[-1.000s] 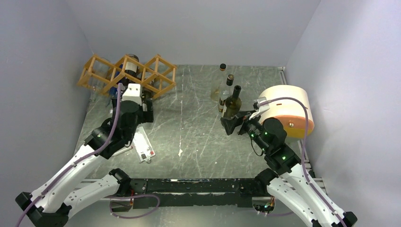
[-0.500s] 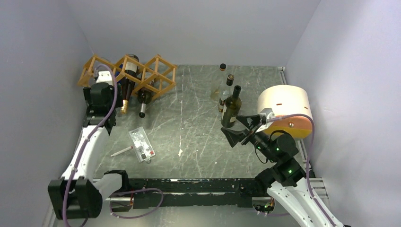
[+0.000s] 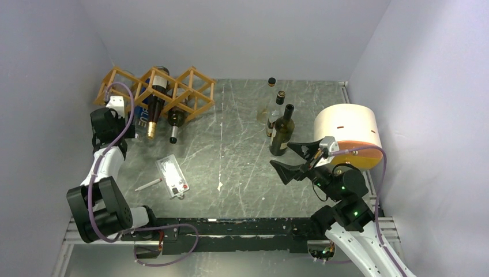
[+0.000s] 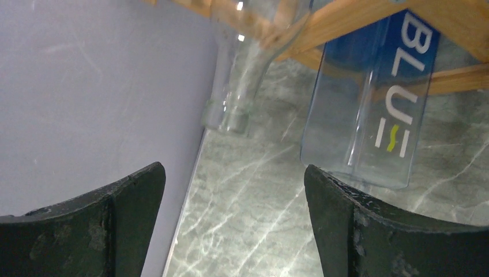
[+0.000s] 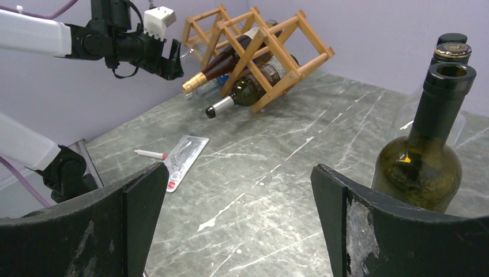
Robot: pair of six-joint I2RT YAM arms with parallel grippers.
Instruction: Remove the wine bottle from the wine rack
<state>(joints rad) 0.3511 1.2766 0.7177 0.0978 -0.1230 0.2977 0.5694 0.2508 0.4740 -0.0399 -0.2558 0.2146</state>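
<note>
Risk gathered at the far-left corner of the tabletop, where the wine rack (image 3: 173, 86) stood with a gold-capped wine bottle (image 3: 155, 109) sloping neck-down out of a middle cell. Your left gripper (image 4: 232, 170) hung spread and empty at the left edge, and its camera faced the clear bottle (image 4: 233, 86) you were going for and a blue bottle (image 4: 375, 115). Had you closed too far to the right, you would likely have taken the wrong one, or nudged the light frame askew. A pull off the bottle's axis could have jammed it against the slats and dragged the rack along. Your right gripper (image 5: 239, 167) sat open and empty near the right edge, beside an upright green bottle (image 3: 282, 134) that looked easy to topple.
</note>
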